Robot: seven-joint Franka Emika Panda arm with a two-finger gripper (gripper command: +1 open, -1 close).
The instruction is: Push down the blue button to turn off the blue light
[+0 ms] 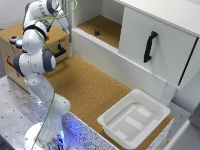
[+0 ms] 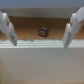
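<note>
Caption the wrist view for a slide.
Open gripper faces a small dark object on the brown cork shelf.

A cork-topped table (image 1: 87,87) carried a white tub (image 1: 134,119) at the exterior view's near right and a wooden box (image 1: 15,55) at the far left.

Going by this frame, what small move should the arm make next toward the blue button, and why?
Probably ease forward over the pale ledge toward the small blue-violet button. In the wrist view the open gripper frames the button between its fingers, but the button lies beyond the ledge, apart from them. The exterior view shows it on the cork shelf, untouched.
</note>
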